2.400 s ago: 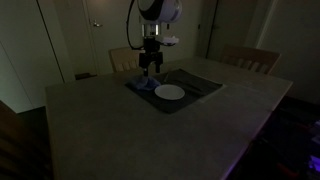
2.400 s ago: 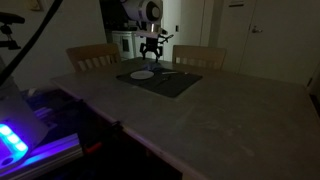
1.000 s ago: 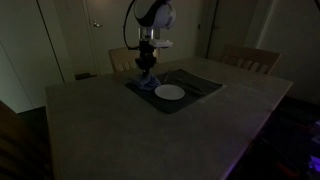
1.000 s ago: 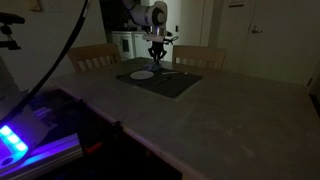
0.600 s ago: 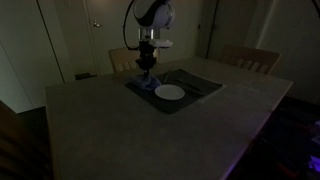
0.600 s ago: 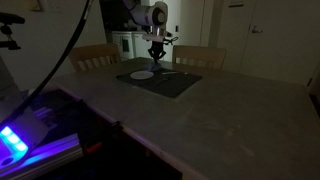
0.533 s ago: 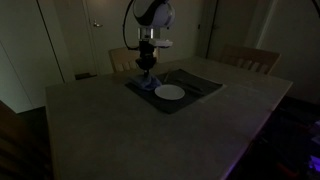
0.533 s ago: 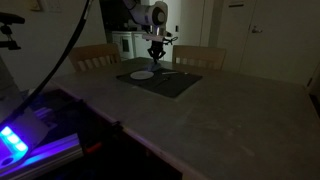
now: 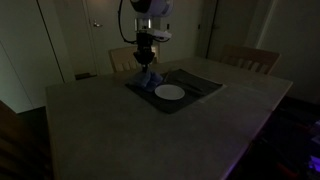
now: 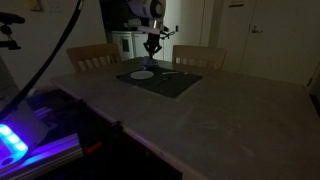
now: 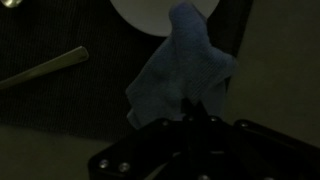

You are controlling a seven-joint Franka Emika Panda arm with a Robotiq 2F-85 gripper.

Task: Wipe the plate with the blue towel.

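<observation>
A white plate lies on a dark placemat on the table; it also shows in an exterior view as the plate and at the top of the wrist view as the plate. My gripper hangs above the mat's left part, beside the plate, shut on the blue towel. The towel dangles from the jaws with its lower end on the mat. In the wrist view the towel hangs bunched from my gripper, its tip overlapping the plate's edge.
A pale utensil lies on the mat near the plate. Wooden chairs stand at the table's far side. The room is dim; a blue-lit device sits off the table's edge.
The jaws closed on the towel, and the towel's lower part still rests on the mat. The plate has not moved.
</observation>
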